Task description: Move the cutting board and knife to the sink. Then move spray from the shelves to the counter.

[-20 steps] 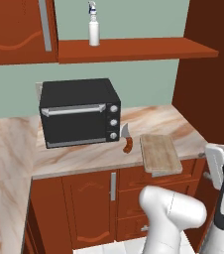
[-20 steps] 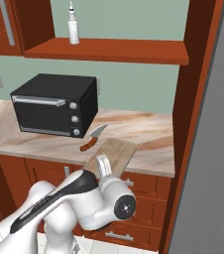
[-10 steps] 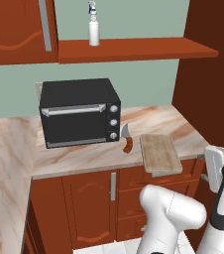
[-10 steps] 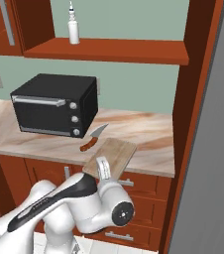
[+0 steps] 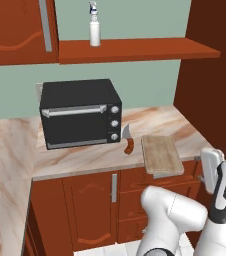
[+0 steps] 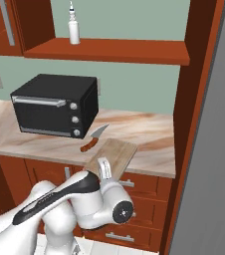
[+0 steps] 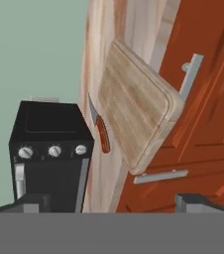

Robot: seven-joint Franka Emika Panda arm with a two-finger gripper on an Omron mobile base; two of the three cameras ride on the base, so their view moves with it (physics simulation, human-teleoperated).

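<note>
The light-brown cutting board (image 5: 160, 154) lies on the beige counter (image 5: 80, 156) right of the black oven, its front end jutting over the counter's edge (image 7: 134, 115). The knife (image 5: 128, 143), with a reddish handle and a short silver blade, lies between oven and board (image 7: 100, 128). High up, the white spray (image 5: 94, 31) stands upright on the reddish-brown shelves (image 5: 135, 50). My gripper (image 7: 113, 202) hangs in front of the counter, to the right of the board and higher than its top; it is open, with nothing between its fingertips. The sink is out of view.
A black toaster oven (image 5: 80, 114) stands on the counter left of the knife. Below the counter are reddish cabinet doors and drawers with metal handles (image 7: 160, 176). A tall wooden panel (image 6: 194, 99) closes the counter's right end. The counter turns a corner at the left (image 5: 0, 165).
My hand has sunk slightly in front of the counter edge as the arm shifted. Board, knife and spray have not moved, and the gripper has stayed open.
</note>
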